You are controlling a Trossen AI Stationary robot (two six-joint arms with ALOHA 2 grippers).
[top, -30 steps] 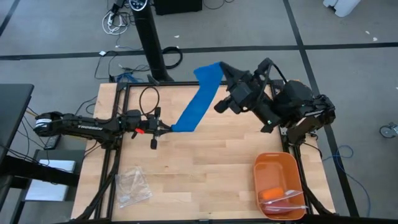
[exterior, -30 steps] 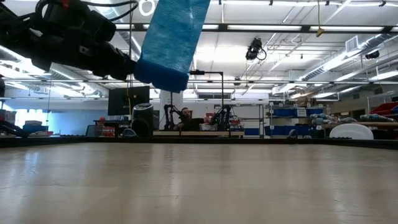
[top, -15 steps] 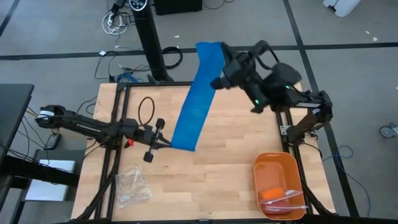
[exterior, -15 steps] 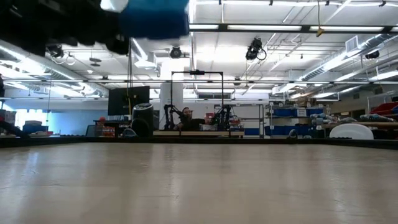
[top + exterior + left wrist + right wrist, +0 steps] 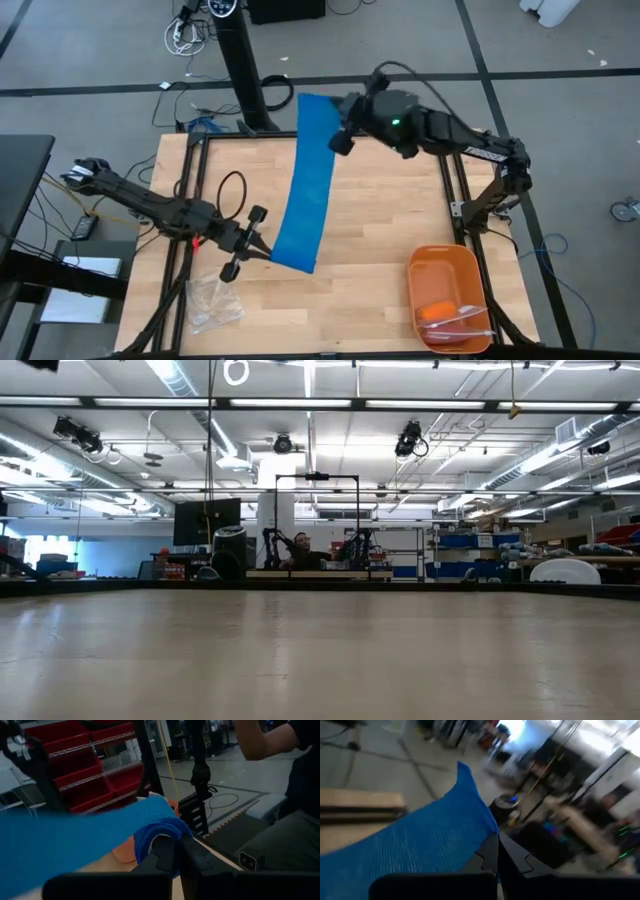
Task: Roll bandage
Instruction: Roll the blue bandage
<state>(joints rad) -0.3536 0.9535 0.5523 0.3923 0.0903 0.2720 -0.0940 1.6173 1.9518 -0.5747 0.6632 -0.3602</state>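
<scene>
The bandage is a long bright blue strip held in the air over the wooden table. It runs from the far edge toward the near side. My left gripper is shut on its near end and my right gripper is shut on its far end. In the left wrist view the bandage stretches away from the fingers. In the right wrist view the bandage fills the lower part of the picture. The low view shows neither the bandage nor a gripper. My left gripper pinches the bandage's near end between its two fingers; the cloth curls over the fingertips there. The fingers come level from the table's left. That end is lifted clear of the table. My right gripper pinches the bandage near its far end, at one long edge, between its two fingers. The fingers come roughly level from the table's right side. The strip runs away from them toward the near side, off the table, and looks nearly taut.
An orange tray with small items stands at the near right corner. A clear plastic bag lies at the near left. A person sits beyond the table in the left wrist view.
My left gripper has gone toward the table's near edge and risen, taking the bandage's lower end with it. My right gripper has swung toward the table's left along the far edge and turned. The strip has swung from a slant to nearly straight far-to-near and risen out of the low view.
</scene>
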